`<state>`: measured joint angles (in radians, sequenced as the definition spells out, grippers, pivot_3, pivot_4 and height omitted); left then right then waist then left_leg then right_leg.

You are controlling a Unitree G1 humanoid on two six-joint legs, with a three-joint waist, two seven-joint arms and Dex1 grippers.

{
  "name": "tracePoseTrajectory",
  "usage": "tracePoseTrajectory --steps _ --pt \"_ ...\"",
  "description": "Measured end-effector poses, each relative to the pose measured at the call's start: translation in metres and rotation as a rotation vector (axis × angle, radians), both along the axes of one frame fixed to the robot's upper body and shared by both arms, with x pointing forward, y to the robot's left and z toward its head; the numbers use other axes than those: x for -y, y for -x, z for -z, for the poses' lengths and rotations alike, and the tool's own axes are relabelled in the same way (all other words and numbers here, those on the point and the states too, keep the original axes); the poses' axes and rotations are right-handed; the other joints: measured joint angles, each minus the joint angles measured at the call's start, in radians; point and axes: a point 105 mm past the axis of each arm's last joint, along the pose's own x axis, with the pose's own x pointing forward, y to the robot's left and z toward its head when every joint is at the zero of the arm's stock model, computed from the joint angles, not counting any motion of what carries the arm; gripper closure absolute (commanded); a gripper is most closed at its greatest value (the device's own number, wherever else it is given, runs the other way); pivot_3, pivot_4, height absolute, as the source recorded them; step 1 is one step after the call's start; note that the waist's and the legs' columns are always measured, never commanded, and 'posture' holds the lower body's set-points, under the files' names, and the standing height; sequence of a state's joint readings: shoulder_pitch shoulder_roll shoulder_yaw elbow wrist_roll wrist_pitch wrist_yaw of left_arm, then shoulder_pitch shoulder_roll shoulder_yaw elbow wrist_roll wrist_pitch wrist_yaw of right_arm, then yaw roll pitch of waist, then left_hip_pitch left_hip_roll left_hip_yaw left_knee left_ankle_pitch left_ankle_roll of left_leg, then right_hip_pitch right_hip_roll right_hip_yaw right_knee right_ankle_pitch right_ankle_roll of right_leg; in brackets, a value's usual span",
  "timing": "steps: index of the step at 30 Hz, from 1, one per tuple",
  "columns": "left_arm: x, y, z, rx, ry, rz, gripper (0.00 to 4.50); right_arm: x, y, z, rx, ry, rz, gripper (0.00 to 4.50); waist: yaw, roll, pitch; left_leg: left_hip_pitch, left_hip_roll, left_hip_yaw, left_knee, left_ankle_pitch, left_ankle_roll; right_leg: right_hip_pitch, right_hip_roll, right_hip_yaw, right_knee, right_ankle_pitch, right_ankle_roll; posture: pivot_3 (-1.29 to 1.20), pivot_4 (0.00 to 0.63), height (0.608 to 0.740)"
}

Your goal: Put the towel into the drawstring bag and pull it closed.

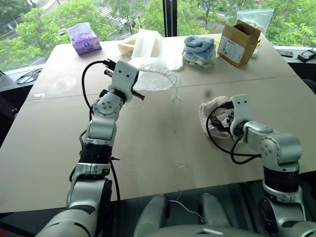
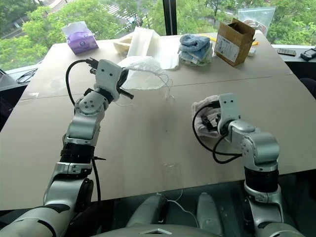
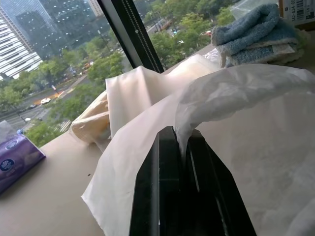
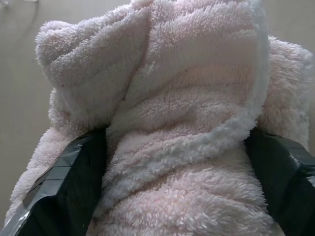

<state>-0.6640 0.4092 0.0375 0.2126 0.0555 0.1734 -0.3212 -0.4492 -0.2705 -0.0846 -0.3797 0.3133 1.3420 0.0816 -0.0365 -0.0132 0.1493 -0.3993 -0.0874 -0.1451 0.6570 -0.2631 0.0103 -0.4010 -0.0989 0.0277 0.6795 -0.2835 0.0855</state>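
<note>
1. Towel (image 4: 177, 123): cream-white, nubby, bunched on the table's (image 1: 163, 148) right, between the spread fingers of the right tool (image 4: 172, 187).
2. Drawstring bag (image 1: 155, 74): thin, translucent white, far left of centre, its edge pinched in the closed left tool (image 3: 183, 152).
3. Pale wood table beside windows over trees.
4. Open cardboard box (image 1: 238, 42) far right; contents unclear.

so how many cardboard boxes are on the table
1: an open cardboard box stands at the table's far right, just right of the blue and white stacked towels. Smaller ones behind it could be hidden.
</note>
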Motion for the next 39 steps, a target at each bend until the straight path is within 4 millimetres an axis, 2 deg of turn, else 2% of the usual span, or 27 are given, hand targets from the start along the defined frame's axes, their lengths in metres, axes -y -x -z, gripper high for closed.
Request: tracePoseTrajectory --steps 5,6,7,8,12,14,16,24,29,32,35,39 --pt "0.000 0.000 0.000 -0.001 0.000 0.000 4.47 0.001 0.001 0.003 -0.025 -0.038 0.013 0.00 0.001 -0.003 -0.002 0.000 0.000 0.000 0.000 0.000 0.000 0.000 0.000 0.000 0.000 0.000 0.000 0.00 0.150 0.740" --pt "0.000 0.000 0.000 -0.001 0.000 0.000 4.50 0.000 0.001 0.003 -0.027 -0.042 0.011 0.41 0.001 -0.004 -0.002 0.000 0.000 0.000 0.000 0.000 0.000 0.000 0.000 0.000 0.000 0.000 0.000 0.00 0.150 0.740" --pt "0.000 0.000 0.000 -0.001 0.000 -0.001 4.50 0.000 0.001 0.003 -0.028 -0.044 0.010 0.53 0.001 -0.004 -0.003 0.000 0.000 0.000 0.000 0.000 0.000 0.000 0.000 0.000 0.000 0.000 0.000 0.00 0.150 0.740" --pt "0.000 0.000 0.000 -0.001 -0.001 -0.001 4.50 0.000 0.001 0.004 -0.030 -0.047 0.009 0.82 0.001 -0.004 -0.003 0.000 0.000 0.000 0.000 0.000 0.000 0.000 0.000 0.000 0.000 0.000 0.000 0.00 0.150 0.740" --pt "-0.002 0.000 0.001 -0.008 -0.002 -0.007 4.50 0.001 0.001 0.006 -0.037 -0.050 0.011 2.73 -0.002 -0.004 -0.003 0.001 0.000 0.000 0.000 0.000 0.000 0.000 0.000 0.000 0.000 0.000 0.000 0.00 0.150 0.740" --pt "-0.002 0.000 0.001 -0.014 0.000 -0.006 4.50 -0.001 0.002 0.006 -0.037 -0.057 0.009 3.46 -0.003 -0.005 -0.004 0.001 0.000 0.000 0.000 0.000 0.000 0.000 0.000 0.000 0.000 0.000 0.000 0.00 0.150 0.740" --pt "-0.001 0.000 0.002 -0.023 0.006 0.004 4.50 -0.002 0.002 0.006 -0.038 -0.060 0.005 4.46 -0.004 -0.005 -0.004 0.001 0.000 0.000 0.000 0.000 0.000 0.000 0.000 0.000 0.001 0.000 0.000 0.00 0.150 0.740" --pt "0.007 -0.002 0.003 -0.078 0.059 0.052 4.50 -0.006 0.002 0.003 -0.031 -0.123 -0.008 4.48 -0.005 -0.005 -0.005 0.001 0.001 0.000 0.001 0.000 0.000 0.001 0.001 0.001 0.001 0.000 0.000 0.00 0.150 0.740" --pt "0.026 0.001 -0.009 -0.129 0.180 0.173 4.50 -0.029 0.013 -0.003 -0.087 -0.392 -0.138 4.48 -0.011 -0.004 -0.004 0.001 0.001 0.001 0.000 0.000 0.000 0.000 0.001 0.002 0.001 0.000 0.000 0.00 0.150 0.740" --pt "0.032 0.001 -0.018 -0.158 0.260 0.222 4.50 -0.053 0.023 -0.023 -0.085 -0.501 -0.329 4.48 -0.011 -0.002 -0.002 0.001 0.001 0.002 0.001 0.000 0.000 -0.001 0.001 0.002 0.002 0.000 0.000 0.00 0.150 0.740" --pt "0.037 0.006 -0.026 -0.187 0.317 0.318 4.50 -0.063 0.031 -0.050 -0.027 -0.521 -0.467 4.48 -0.009 -0.002 -0.002 0.000 0.001 0.001 0.001 0.000 0.000 -0.001 0.001 0.002 0.001 0.000 0.000 0.00 0.150 0.740" --pt "0.045 0.014 -0.027 -0.223 0.280 0.423 4.50 -0.072 0.023 -0.069 0.019 -0.564 -0.493 4.48 -0.011 -0.002 -0.002 0.000 0.001 0.001 0.000 0.000 0.000 -0.001 0.001 0.002 0.002 0.000 0.000 0.00 0.150 0.740"
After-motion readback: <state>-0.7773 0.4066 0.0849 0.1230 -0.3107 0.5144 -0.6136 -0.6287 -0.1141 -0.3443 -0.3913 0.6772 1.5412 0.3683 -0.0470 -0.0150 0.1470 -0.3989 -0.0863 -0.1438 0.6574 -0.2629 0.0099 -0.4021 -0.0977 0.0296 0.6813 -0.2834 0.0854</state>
